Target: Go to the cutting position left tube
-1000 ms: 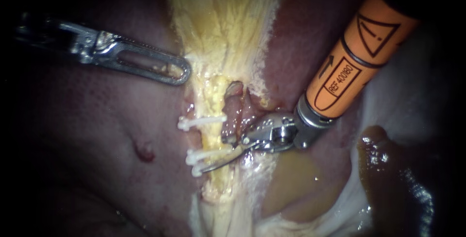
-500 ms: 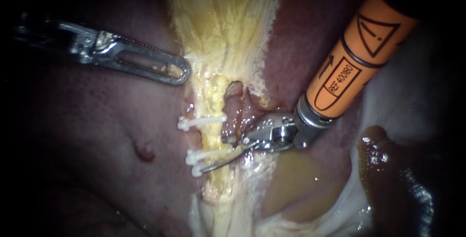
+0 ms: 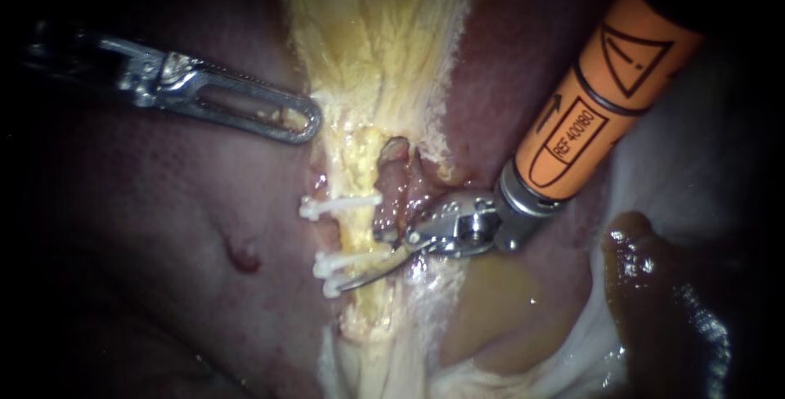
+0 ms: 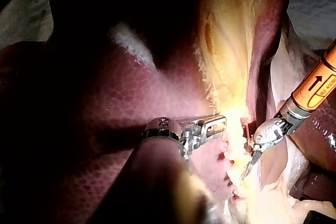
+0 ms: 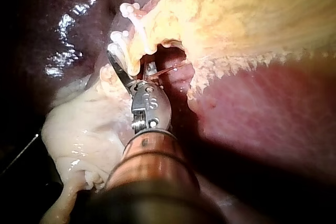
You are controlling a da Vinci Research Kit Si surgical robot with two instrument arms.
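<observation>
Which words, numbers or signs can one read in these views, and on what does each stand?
Orange sleeve of the right instrument: black printed marks, the only print in any view; marks on instruments are not read off here, so no text is quoted.
Left instrument: no text visible.
Clips and liver: no text.

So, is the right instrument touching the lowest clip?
Cannot tell: in the endoscope view the right instrument's tip overlaps the lowest clip; no view shows contact plainly.
</observation>
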